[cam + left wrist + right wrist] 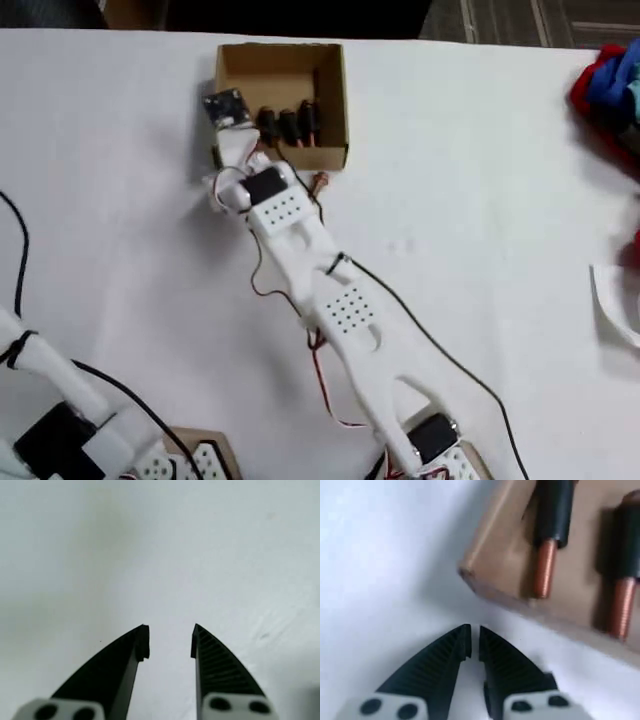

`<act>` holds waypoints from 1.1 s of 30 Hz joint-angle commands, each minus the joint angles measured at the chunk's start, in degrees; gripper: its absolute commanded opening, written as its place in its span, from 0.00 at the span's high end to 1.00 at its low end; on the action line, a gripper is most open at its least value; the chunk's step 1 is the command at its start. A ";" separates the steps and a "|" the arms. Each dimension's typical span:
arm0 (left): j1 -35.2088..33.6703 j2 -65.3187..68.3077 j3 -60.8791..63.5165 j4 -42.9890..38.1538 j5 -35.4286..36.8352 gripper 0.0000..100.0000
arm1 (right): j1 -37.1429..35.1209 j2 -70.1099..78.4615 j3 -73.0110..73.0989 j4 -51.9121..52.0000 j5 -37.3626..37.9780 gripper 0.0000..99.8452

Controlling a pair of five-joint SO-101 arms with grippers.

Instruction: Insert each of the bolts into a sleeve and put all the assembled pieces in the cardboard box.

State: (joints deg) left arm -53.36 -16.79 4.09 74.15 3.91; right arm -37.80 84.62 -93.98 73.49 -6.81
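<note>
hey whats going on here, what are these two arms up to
Three bolts in sleeves already lie in the cardboard box. The right claw sits at the box's outer corner, shut and holding nothing. The left claw hangs open over the bare table. A small copper-coloured piece, possibly another bolt, lies on the table just outside the box.
</note>
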 commanded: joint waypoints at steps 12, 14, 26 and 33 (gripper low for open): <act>6.33 -0.35 -1.80 -2.29 0.88 0.84 | 3.21 -12.88 -0.88 7.43 0.18 0.97; 6.33 -0.35 -1.80 -2.20 0.88 0.84 | 3.82 -10.33 -0.79 5.14 0.18 0.97; 6.42 -0.35 -1.80 -2.46 0.79 0.84 | 4.88 -8.48 -1.32 17.27 0.18 0.97; 7.03 -0.26 -1.71 -3.25 0.88 0.84 | 5.32 -9.01 -1.32 26.33 0.18 0.97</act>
State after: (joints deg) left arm -47.56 -16.79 4.09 72.48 4.44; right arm -33.23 79.96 -93.89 97.14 -6.81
